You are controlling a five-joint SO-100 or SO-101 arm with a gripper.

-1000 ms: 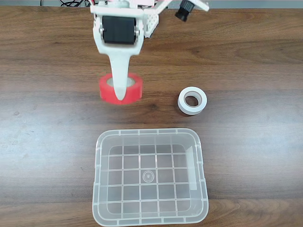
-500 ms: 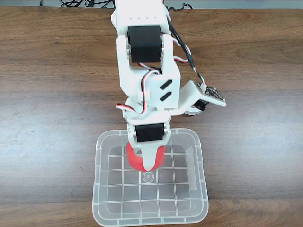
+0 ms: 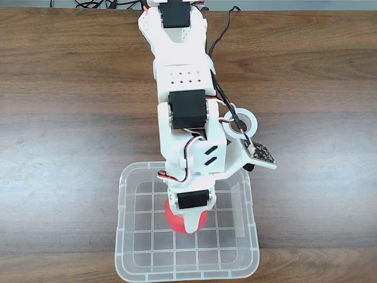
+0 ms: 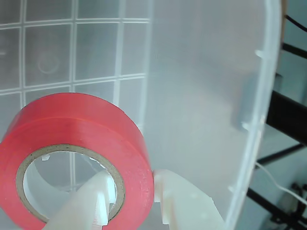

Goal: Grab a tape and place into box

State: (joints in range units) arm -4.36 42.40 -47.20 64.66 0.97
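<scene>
Holding the tape (image 4: 76,143) by its wall, the claw (image 4: 136,191) has one finger inside the grey core ring and the other finger against the red outside, so it is clamped on the roll. In the wrist view the roll hangs in front of the camera, and the grid bottom of the box (image 4: 254,120) is seen behind it, with the clear side wall curving at the right.

In the fixed view the claw (image 3: 187,225) points down over the middle of the box (image 3: 250,236), and the tape (image 3: 172,219) shows as a red edge under the white fingers. It is inside the outline of the box, well away from all four rims. Whether the roll already touches the bottom I cannot tell.

The arm (image 3: 182,112) reaches from the far edge of the table (image 3: 70,118) over the far rim of the box. A white roll (image 3: 244,124) lies on the wood just beside the arm, outside the box.

I judge that the carrying step is nearly done and the placing step is in hand. The next move calls for opening the fingers so the roll drops free, perhaps after lowering a little more. The inner finger must then come out of the core ring without dragging the roll up again.
</scene>
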